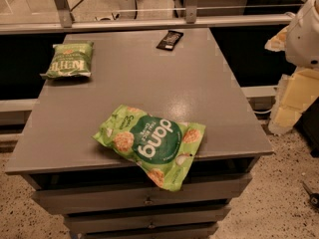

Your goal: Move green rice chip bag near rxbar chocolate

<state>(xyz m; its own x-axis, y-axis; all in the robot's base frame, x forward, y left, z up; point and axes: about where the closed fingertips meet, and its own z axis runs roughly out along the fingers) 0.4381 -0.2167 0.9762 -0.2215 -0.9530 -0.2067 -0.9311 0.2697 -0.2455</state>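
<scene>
Three packets are laid on a gray table (pixel 209 98), which is fitted with drawers (pixel 144 195) at its near side. The green rice chip bag (pixel 154 141) is found at the near edge, a little right of the middle. It is laid flat and skewed, with its dark green circle and white lettering turned upside down to the view. Its near corner is hung over the table's edge above the top drawer.

The chocolate bar (pixel 170 40), small, black and flat, is placed at the far edge, right of the middle. It is kept well apart from the chip bag, with bare tabletop between them. A smaller green bag (pixel 69 60) with white block letters is set at the far left corner, well apart from both.

A white rounded part of the robot (pixel 304 31) is seen at the far right, beyond the table's right edge. The gripper itself is shown within the view, spread wide open and not pinching anything. Its pale yellow fingers (pixel 294 98) are seen to the right of the table, below the robot part, above a speckled floor (pixel 279 183). A metal rail (pixel 149 24) is run behind the table's far edge.
</scene>
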